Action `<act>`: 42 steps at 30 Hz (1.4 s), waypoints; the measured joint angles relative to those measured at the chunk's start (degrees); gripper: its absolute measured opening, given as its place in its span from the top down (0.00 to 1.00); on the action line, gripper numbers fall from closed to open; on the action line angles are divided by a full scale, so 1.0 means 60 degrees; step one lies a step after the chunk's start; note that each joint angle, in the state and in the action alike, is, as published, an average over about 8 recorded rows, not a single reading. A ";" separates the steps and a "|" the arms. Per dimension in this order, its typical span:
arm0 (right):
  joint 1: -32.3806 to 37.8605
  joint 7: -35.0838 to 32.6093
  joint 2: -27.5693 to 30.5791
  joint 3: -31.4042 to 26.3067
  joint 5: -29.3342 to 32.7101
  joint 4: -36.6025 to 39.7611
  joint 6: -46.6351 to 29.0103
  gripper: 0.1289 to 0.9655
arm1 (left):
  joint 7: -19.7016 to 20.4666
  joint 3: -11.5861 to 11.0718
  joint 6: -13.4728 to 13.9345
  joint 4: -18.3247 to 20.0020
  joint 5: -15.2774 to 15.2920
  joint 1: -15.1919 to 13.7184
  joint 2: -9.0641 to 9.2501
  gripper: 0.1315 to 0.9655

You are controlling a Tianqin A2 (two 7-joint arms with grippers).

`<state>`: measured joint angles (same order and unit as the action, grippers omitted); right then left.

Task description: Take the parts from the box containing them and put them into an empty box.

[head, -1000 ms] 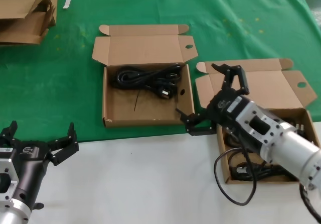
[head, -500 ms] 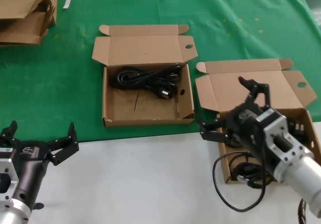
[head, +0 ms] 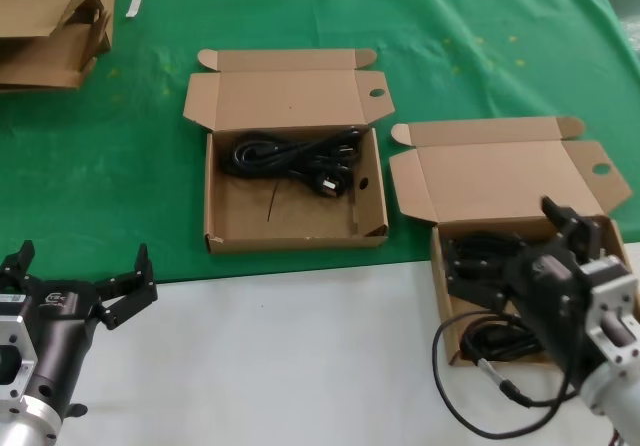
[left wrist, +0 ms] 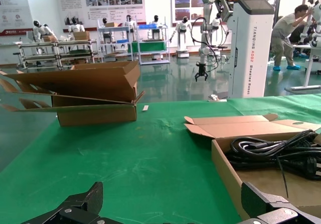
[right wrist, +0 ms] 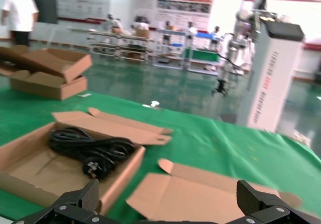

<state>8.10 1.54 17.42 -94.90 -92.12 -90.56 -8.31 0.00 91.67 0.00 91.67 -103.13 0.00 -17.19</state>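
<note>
Power cords (head: 497,266), black and coiled, lie in the right-hand cardboard box (head: 600,234) at the near edge of the green cloth (head: 120,166), its wide lid (head: 500,176) folded back flat behind it. Right gripper (head: 520,256) sits over this box's open tray, fingers spread wide: one fingertip (head: 556,212) toward the lid, the other low near the left wall above the coils; contact with the cords cannot be made out. Robot's own thin black cable (head: 470,406) loops off the right arm onto the white table (head: 280,366). Second open box (head: 215,206) stands to the left on the cloth, just beside the first and apart from it; one cord bundle (head: 295,156) rests along its far wall, plug toward the middle, and a round hole shows in its right inner flap. Left gripper (head: 75,291) hangs at the near left over the white table, fingers wide, holding nothing. Stack of open cardboard boxes (head: 50,26) sits at the far left corner.
</note>
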 joint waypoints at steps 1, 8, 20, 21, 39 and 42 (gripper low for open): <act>-0.0100 -0.0018 -0.0003 0.0040 -0.0136 -0.0014 0.0098 0.00 | 0.0000 0.0000 0.0000 0.0000 0.0000 0.0000 0.0000 0.00; -0.0775 -0.0147 -0.0023 0.0309 -0.1053 -0.0107 0.0791 0.00 | 0.0000 0.0000 0.0000 0.0000 0.0000 0.0000 0.0000 0.00; -0.1102 -0.0210 -0.0032 0.0439 -0.1497 -0.0152 0.1131 0.00 | 0.0000 0.0001 0.0000 0.0000 0.0000 0.0000 0.0000 0.00; -0.1103 -0.0210 -0.0032 0.0439 -0.1498 -0.0152 0.1131 0.00 | 0.0000 0.0001 0.0000 0.0000 0.0000 0.0000 0.0000 0.00; -0.1103 -0.0210 -0.0032 0.0440 -0.1498 -0.0152 0.1131 0.00 | 0.0000 0.0000 0.0000 0.0000 0.0000 0.0000 0.0000 0.00; -0.1103 -0.0210 -0.0032 0.0440 -0.1498 -0.0152 0.1131 0.00 | 0.0000 0.0000 0.0000 0.0000 0.0000 0.0000 0.0000 0.00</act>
<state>1.49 0.28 17.23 -92.27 -101.11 -91.47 -1.53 0.00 91.67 0.00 91.67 -103.13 0.00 -17.19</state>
